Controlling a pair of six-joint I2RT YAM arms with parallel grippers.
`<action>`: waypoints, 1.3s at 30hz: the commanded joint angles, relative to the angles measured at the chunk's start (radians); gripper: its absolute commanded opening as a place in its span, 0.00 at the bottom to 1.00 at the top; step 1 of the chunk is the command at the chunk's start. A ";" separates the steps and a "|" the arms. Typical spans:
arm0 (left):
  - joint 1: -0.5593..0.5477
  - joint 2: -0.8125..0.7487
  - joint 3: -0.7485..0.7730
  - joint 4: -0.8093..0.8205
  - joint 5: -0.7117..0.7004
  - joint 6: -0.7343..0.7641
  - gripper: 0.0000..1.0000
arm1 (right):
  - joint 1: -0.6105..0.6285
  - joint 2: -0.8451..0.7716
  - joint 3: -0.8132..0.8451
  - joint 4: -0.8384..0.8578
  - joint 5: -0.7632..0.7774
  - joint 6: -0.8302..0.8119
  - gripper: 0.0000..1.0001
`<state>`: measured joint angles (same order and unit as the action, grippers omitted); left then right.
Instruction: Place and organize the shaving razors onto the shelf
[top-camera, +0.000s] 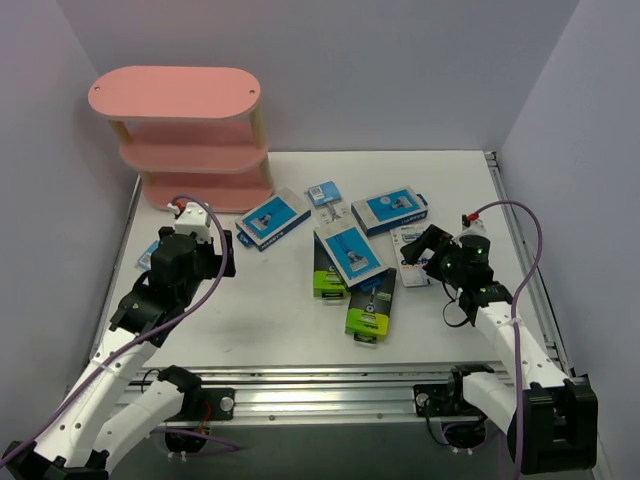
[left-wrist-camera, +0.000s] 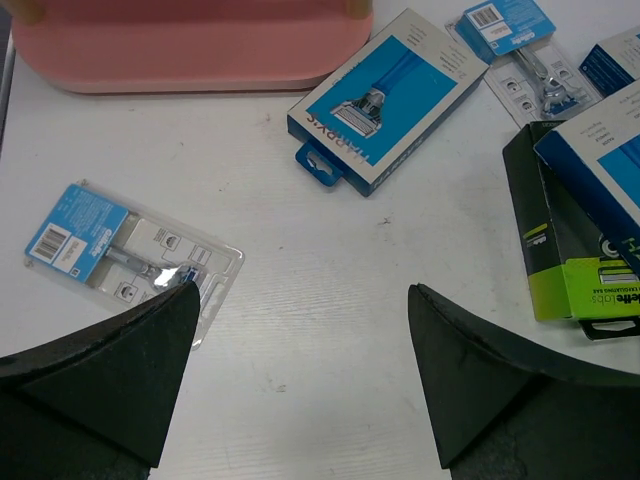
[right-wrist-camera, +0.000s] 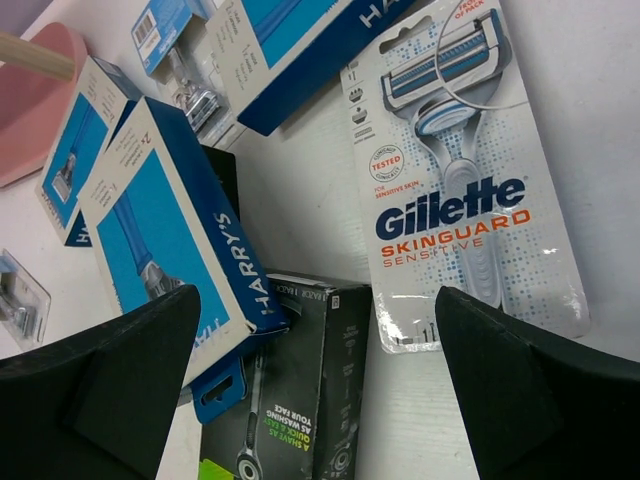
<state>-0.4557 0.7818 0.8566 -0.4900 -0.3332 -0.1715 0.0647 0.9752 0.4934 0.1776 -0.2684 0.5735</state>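
Observation:
The pink shelf (top-camera: 175, 95) stands at the back left, all tiers bare. Razor packs lie scattered across the table: three blue boxes (top-camera: 272, 220) (top-camera: 350, 252) (top-camera: 397, 210), two black boxes with lime ends (top-camera: 326, 275) (top-camera: 371, 305), and three blister packs (top-camera: 325, 195). My left gripper (left-wrist-camera: 300, 300) hovers open over bare table, with a clear blister pack (left-wrist-camera: 130, 250) by its left finger and a blue box (left-wrist-camera: 385, 100) ahead. My right gripper (right-wrist-camera: 318, 300) is open above a black box (right-wrist-camera: 300, 380), between a Harry's box (right-wrist-camera: 165, 220) and a Gillette blister pack (right-wrist-camera: 455, 180).
The shelf's bottom board (left-wrist-camera: 190, 50) lies just beyond the left gripper. Grey walls close in the table on three sides. A metal rail (top-camera: 330, 385) runs along the near edge between the arm bases.

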 joint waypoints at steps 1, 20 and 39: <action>0.000 -0.012 0.027 0.004 -0.041 0.004 0.94 | 0.010 -0.018 -0.015 0.066 -0.038 0.025 1.00; -0.001 -0.010 0.028 -0.002 -0.021 0.004 0.94 | 0.053 0.048 -0.133 0.330 -0.281 0.058 1.00; -0.005 0.022 0.027 0.002 0.016 0.012 0.94 | 0.153 0.410 0.037 0.442 -0.305 -0.011 0.99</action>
<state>-0.4568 0.8047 0.8566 -0.4938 -0.3286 -0.1711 0.2047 1.3659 0.4946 0.5388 -0.5159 0.5735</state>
